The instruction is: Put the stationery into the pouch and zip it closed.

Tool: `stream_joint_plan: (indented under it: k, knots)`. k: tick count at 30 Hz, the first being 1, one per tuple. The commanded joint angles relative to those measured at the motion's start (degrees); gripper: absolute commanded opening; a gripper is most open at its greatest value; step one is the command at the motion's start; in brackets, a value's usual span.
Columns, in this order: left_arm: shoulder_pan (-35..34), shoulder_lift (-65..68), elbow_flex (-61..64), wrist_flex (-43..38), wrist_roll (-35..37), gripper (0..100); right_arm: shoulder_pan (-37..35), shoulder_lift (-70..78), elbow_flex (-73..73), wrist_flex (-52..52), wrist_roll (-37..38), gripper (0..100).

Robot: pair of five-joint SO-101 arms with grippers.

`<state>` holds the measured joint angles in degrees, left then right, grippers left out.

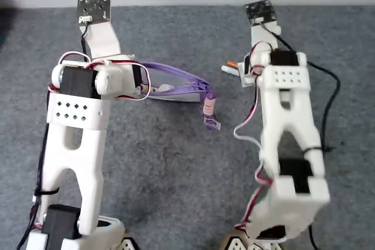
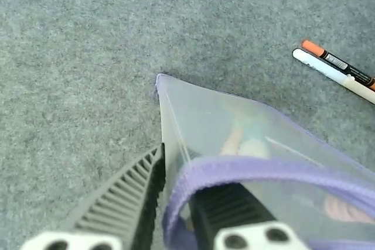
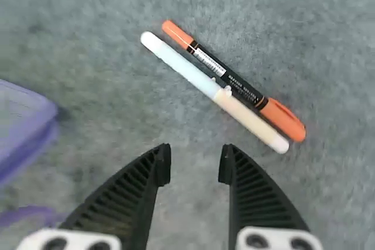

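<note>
A clear pouch (image 1: 176,86) with purple trim lies between the arms, its pink zipper pull (image 1: 208,108) hanging at the near end. My left gripper (image 2: 176,180) is shut on the pouch's (image 2: 234,127) rim, one finger outside the wall and one inside the mouth. Something pale shows through the wall, too faint to name. An orange-capped black marker (image 3: 234,80) and a white pen (image 3: 214,92) lie side by side on the carpet just past my right gripper (image 3: 193,165), which is open and holds nothing. Both pens (image 2: 334,68) show beyond the pouch in the left wrist view.
Grey carpet covers the table (image 1: 176,168). A purple corner of the pouch (image 3: 23,121) lies beside my right gripper. The right arm's body (image 1: 287,121) stands over the area near the pens (image 1: 231,67).
</note>
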<state>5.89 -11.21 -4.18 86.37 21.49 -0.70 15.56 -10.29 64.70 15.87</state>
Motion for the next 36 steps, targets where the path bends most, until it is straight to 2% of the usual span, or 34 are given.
stream_joint_plan:
  k: [1, 6, 21, 28, 33, 36]
  knots:
    - [-0.3, -0.3, -0.7, 0.3, 0.4, 3, 1.2, 7.3, -9.6, 0.7, 6.2, 13.6]
    - [-0.4, -0.3, -0.7, 0.4, 0.4, 3, 1.1, 18.9, -19.2, 0.1, 12.0, 13.6]
    - [-0.5, -0.2, -0.7, 0.3, 0.4, 3, 1.2, 47.4, -49.8, 1.1, 15.5, 13.3]
    - [-0.5, -0.2, -0.7, 0.3, 0.4, 3, 1.0, 53.7, -58.6, 14.4, 15.1, 13.1]
    - [-0.5, -0.3, -0.7, 0.3, 0.4, 3, 1.0, 54.2, -65.8, 18.9, 15.1, 0.2]
    - [-0.4, -0.4, -0.7, 0.4, 0.4, 3, 0.8, 54.2, -70.3, 24.0, 15.1, 2.0]
